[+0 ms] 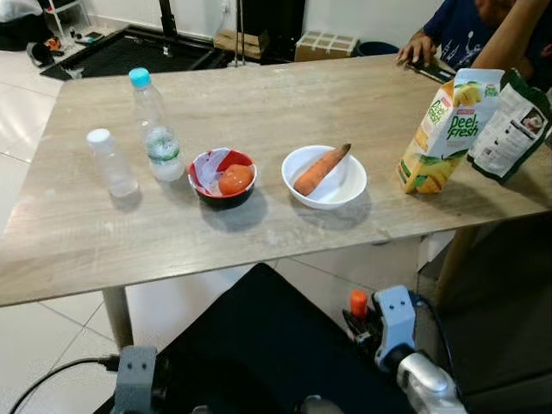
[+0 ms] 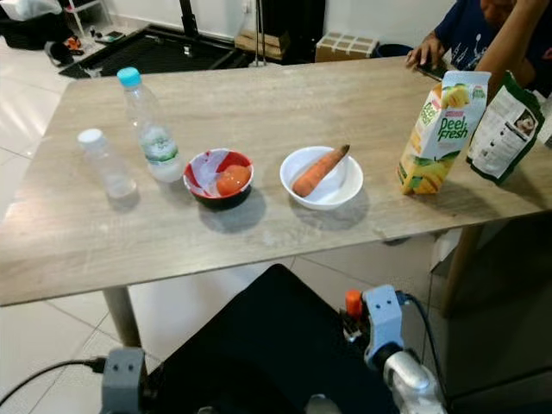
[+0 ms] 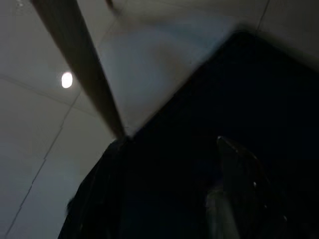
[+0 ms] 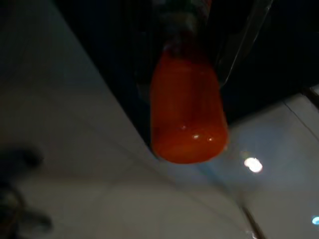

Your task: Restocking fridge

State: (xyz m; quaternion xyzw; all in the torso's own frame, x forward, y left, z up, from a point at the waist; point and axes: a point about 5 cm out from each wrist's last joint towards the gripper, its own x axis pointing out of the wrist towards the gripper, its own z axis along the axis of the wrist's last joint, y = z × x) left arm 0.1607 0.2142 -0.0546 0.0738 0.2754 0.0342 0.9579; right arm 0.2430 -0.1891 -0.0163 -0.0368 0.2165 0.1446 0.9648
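Observation:
My right gripper (image 1: 360, 321) hangs low below the table's front edge, shut on a small bottle of orange liquid (image 4: 187, 117) with an orange cap (image 1: 358, 303). On the wooden table (image 1: 259, 95) stand a tall water bottle with a blue cap (image 1: 155, 129), a small clear bottle with a white cap (image 1: 110, 162), a red bowl holding a tomato (image 1: 224, 178), a white bowl with a carrot (image 1: 323, 175), a yellow juice carton (image 1: 442, 129) and a dark snack bag (image 1: 511, 128). My left arm (image 1: 135, 378) is moving at the lower left.
A person (image 1: 470, 30) sits at the table's far right corner, a hand resting on the top. A table leg (image 1: 116, 315) stands at the lower left. My black torso (image 1: 267, 345) sits just before the table's front edge. White tiled floor lies around.

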